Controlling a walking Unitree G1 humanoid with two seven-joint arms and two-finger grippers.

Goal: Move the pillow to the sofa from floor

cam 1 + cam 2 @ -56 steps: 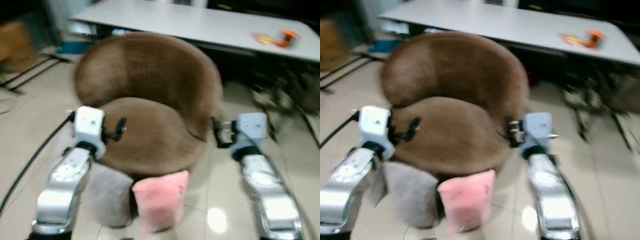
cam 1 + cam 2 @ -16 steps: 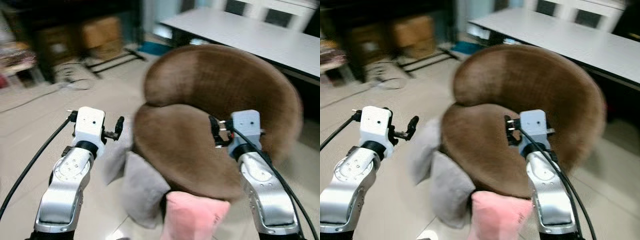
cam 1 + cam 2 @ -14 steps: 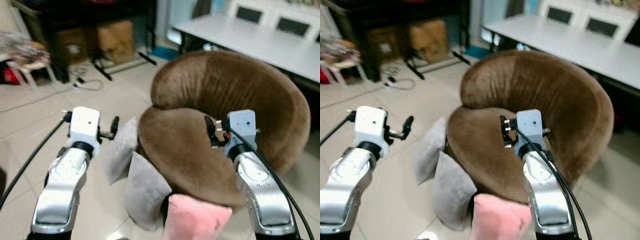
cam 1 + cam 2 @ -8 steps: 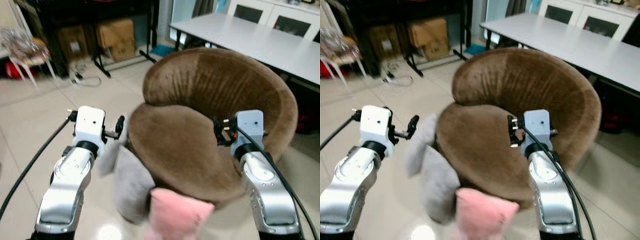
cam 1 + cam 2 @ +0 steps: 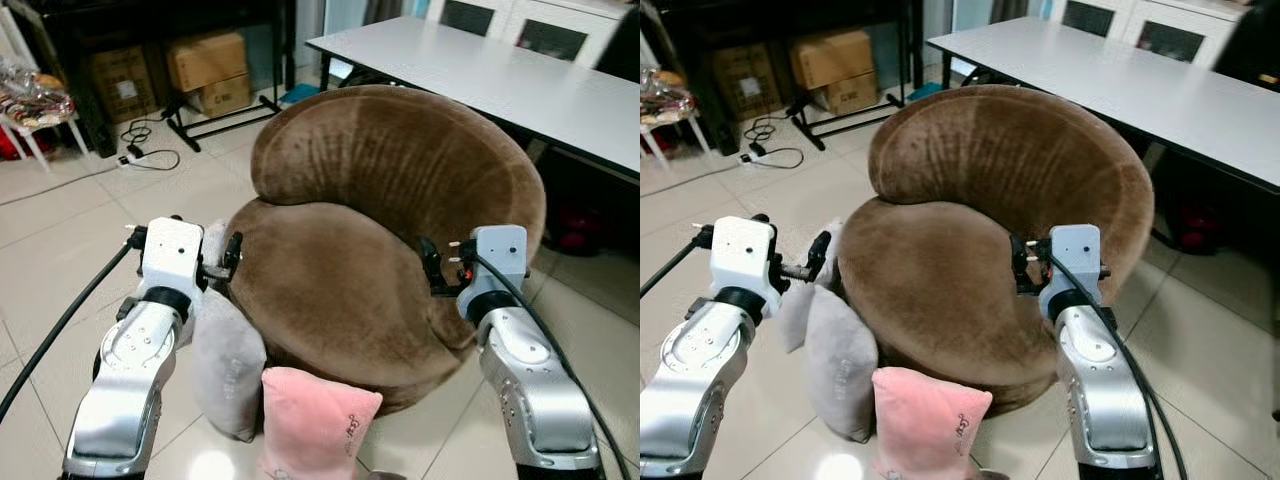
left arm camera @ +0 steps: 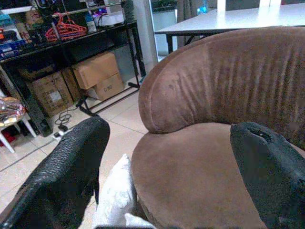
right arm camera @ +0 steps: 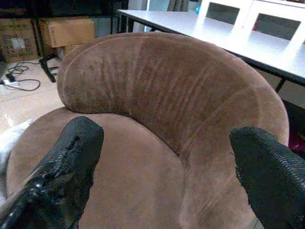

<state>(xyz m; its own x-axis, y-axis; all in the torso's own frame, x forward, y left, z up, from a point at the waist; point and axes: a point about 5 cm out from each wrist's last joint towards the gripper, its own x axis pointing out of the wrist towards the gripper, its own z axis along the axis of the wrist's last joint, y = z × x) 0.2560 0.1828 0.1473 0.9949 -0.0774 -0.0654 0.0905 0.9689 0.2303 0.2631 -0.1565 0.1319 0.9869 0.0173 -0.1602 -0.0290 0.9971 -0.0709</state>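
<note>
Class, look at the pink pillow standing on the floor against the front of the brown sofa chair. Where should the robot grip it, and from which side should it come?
Probably the top edge of the pink pillow, from above. It stands upright, leaning on the brown sofa chair, so that upper seam is free. The grey pillow crowds its left side. Both the left pincer and the right pincer are open.

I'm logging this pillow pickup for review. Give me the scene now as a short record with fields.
sofa: round brown sofa, seat bare
pillows: pink pillow and grey pillow on floor, leaning against sofa front
left tool: open, raised above grey pillow, holding nothing
right tool: open, over sofa's right edge, holding nothing
behind: white table
</note>
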